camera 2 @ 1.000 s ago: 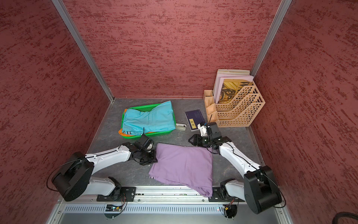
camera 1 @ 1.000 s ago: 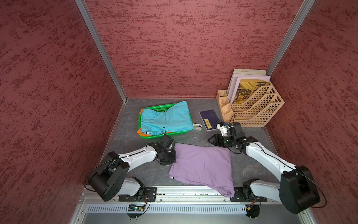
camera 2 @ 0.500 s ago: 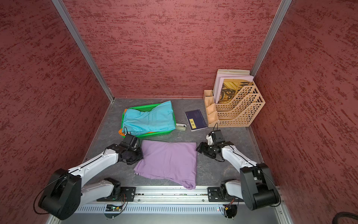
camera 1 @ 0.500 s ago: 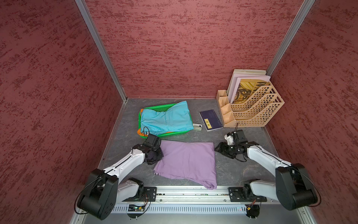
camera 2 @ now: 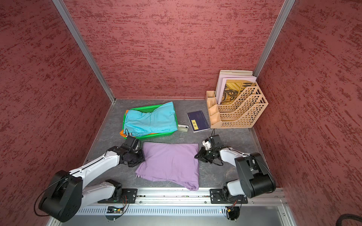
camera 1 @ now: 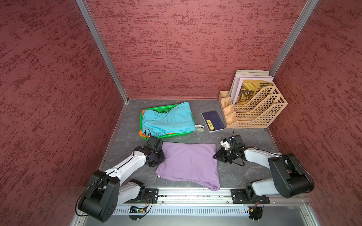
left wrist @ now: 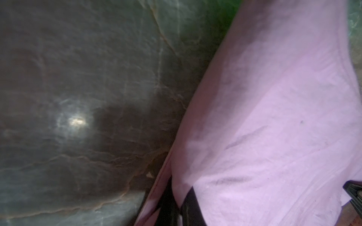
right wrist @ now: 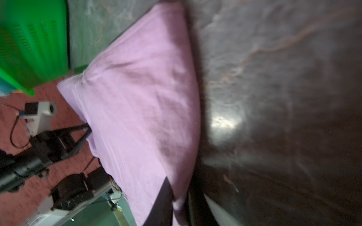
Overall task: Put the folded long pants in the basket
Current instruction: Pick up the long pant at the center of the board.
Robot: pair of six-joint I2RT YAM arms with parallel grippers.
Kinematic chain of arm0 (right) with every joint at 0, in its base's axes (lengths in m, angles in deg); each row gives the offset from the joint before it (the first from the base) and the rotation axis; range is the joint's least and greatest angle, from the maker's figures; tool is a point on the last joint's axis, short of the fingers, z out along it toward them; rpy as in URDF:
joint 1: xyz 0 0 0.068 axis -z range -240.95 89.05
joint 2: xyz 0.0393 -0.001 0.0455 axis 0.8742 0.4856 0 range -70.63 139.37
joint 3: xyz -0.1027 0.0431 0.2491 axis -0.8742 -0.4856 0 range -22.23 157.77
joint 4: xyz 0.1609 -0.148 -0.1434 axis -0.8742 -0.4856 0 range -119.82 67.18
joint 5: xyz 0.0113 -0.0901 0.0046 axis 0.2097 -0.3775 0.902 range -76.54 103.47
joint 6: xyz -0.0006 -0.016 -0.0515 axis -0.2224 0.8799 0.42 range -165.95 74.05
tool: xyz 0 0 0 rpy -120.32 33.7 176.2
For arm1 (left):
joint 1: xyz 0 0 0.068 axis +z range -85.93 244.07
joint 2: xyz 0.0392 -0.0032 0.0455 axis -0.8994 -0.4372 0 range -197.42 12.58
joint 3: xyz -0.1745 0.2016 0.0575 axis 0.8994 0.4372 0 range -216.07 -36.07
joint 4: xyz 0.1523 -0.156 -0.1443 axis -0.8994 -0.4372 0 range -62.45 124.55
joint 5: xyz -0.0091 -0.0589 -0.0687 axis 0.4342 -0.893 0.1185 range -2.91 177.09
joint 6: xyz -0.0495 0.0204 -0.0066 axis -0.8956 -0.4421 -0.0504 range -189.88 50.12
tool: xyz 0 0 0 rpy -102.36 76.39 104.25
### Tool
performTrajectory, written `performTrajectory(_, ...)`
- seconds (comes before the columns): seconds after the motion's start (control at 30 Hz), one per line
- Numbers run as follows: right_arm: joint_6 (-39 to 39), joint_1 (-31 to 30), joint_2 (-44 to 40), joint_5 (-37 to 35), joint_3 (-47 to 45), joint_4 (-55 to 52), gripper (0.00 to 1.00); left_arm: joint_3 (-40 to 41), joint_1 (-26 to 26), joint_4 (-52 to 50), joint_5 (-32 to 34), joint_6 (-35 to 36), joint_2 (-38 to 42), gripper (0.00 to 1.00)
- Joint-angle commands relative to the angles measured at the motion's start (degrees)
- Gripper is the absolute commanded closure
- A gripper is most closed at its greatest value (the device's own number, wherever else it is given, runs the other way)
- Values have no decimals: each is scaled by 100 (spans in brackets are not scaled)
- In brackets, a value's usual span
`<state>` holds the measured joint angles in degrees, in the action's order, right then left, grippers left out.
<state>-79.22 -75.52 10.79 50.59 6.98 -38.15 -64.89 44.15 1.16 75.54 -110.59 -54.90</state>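
The lilac folded long pants [camera 1: 190,164] [camera 2: 170,162] lie flat on the grey table just in front of the green basket [camera 1: 166,107] [camera 2: 148,108]. Teal pants [camera 1: 168,121] fill the basket, with an orange edge [camera 1: 141,133] showing beneath them. My left gripper [camera 1: 161,156] [left wrist: 176,205] is at the lilac pants' left edge and shut on a fold of the cloth. At the opposite edge, my right gripper [camera 1: 215,156] [right wrist: 179,203] is shut on the cloth too. Both arms reach in low over the table.
A beige lattice file rack [camera 1: 254,109] with papers stands at the back right. A navy notebook [camera 1: 213,121] and a small white stapler-like object [camera 1: 199,128] lie between it and the basket. Red walls enclose the table. A metal rail [camera 1: 186,193] runs along the front.
The left gripper dragged the lilac pants leftward, then stopped. The right gripper came down from near the notebook to the pants' right edge and shut on the cloth.
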Motion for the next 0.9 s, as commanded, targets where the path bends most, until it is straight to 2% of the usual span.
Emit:
performTrajectory(0.0,521,-22,-142,-1636,779,-1189,100,124,15,54,-263,82,66,59)
performTrajectory(0.07,859,1,-99,-2420,1272,-1783,100,154,5,131,-438,105,116,42)
performTrajectory(0.13,1015,16,13,-2862,1557,-2051,100,245,-35,281,-630,77,173,36)
performTrajectory(0.3,989,22,450,-2258,1604,-1757,100,390,-545,771,-895,-133,-168,35)
performTrajectory(0.5,959,17,432,-2051,1498,-1612,100,368,-1177,1283,-1042,-349,-994,34)
performTrajectory(0.57,963,17,387,-2061,1475,-1632,100,377,-1189,1235,-923,-359,-1146,38)
performTrajectory(0.67,955,18,330,-2027,1453,-1624,100,251,-1198,809,-331,-328,-1286,42)
performTrajectory(0.73,949,16,320,-1973,1433,-1610,100,148,-1198,661,-163,-270,-1368,55)
performTrajectory(0.87,954,22,248,-1923,1394,-1604,100,22,-1220,560,-27,-295,-1337,99)
